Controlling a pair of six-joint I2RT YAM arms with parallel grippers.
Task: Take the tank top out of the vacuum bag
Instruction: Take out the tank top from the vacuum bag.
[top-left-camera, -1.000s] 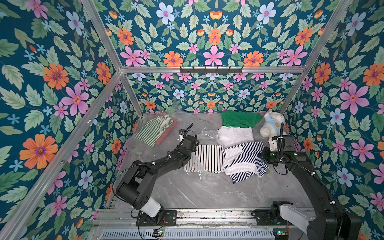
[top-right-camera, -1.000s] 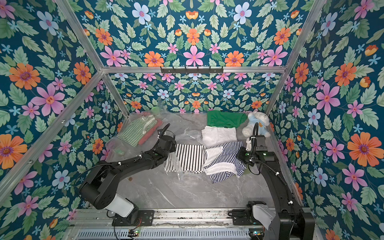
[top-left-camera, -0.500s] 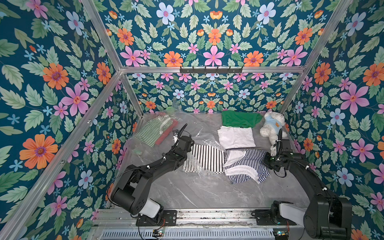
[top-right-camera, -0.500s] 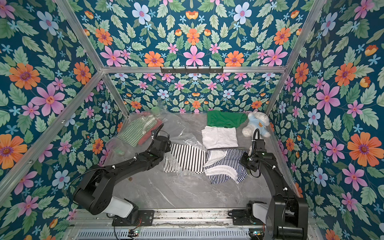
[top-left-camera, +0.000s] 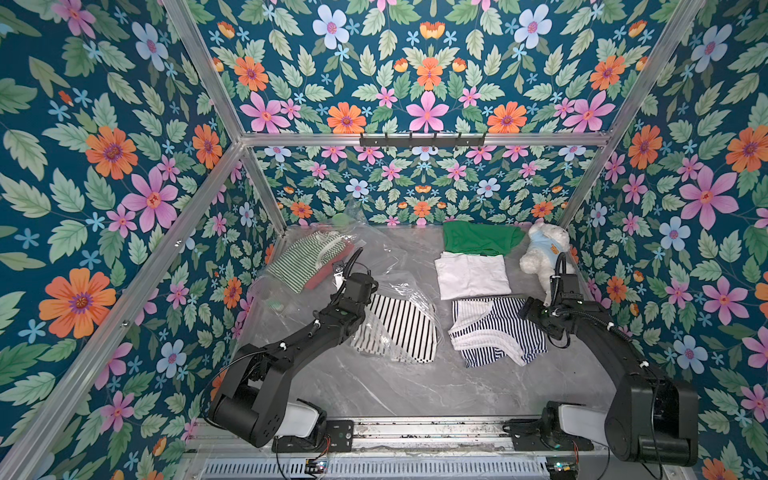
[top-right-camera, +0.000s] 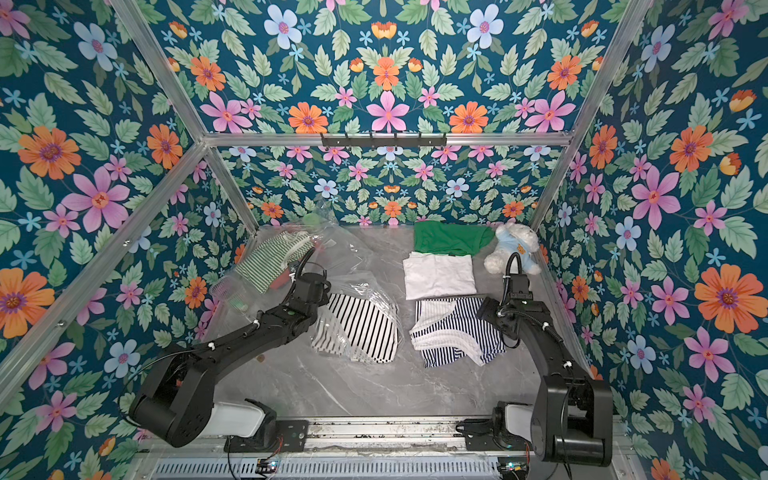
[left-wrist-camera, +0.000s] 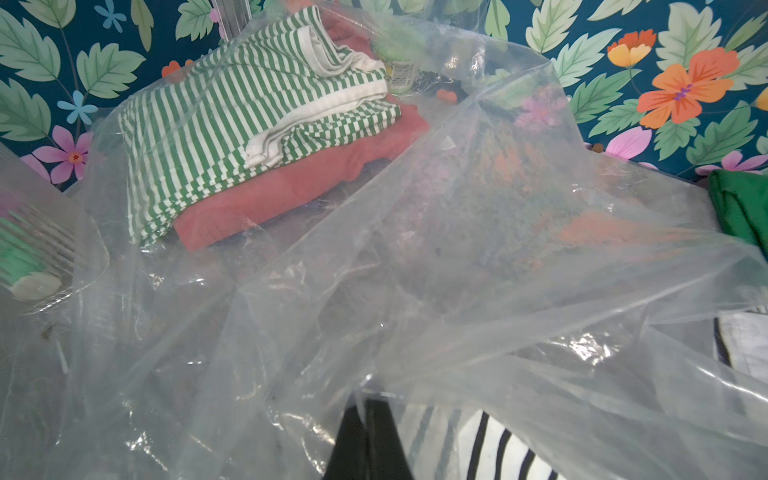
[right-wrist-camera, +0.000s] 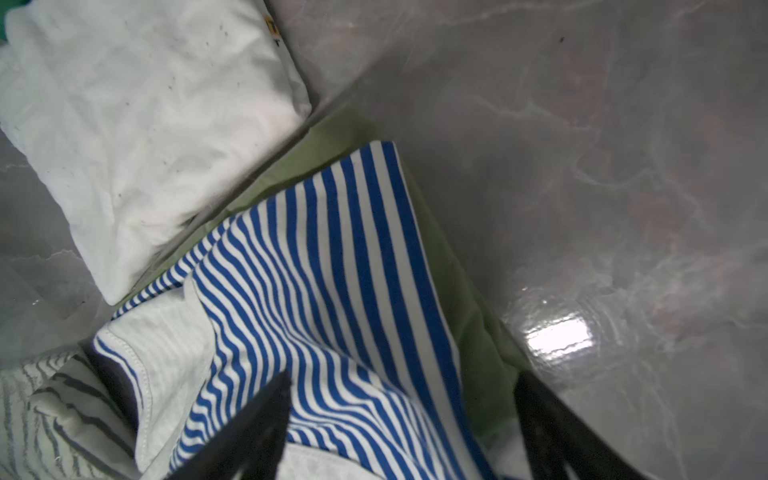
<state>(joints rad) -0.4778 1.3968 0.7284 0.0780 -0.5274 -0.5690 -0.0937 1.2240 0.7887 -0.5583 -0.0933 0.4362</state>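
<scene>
Widely spread at the right gripper (right-wrist-camera: 403, 376), clamping nothing, poised just over the blue-and-white striped tank top with white trim (right-wrist-camera: 353, 270). Lying crumpled on the grey marbled tabletop (top-left-camera: 415, 386), fully outside the large clear crinkly plastic vacuum bag (top-left-camera: 386, 253), upper edge right against a folded white garment (top-left-camera: 471, 274), with a pale green cloth (right-wrist-camera: 490, 353) peeking out along one side edge. Bare tabletop just beyond that edge; more bare room in front, toward the arm bases. Farther back, a folded green garment (top-left-camera: 478, 239) and a white plush bear in a light-blue shirt (top-left-camera: 544, 253), close to the right wall.

Pinched shut at the left gripper (left-wrist-camera: 368, 415), with thin bag film caught at the tips. Under that film: a black-and-white striped garment (top-left-camera: 399, 328) beside the gripper, and a green-and-white striped top (left-wrist-camera: 249, 108) stacked on a folded red garment (left-wrist-camera: 291, 195) by the back-left corner. Only a narrow strip of table between bag edge and tank top.
</scene>
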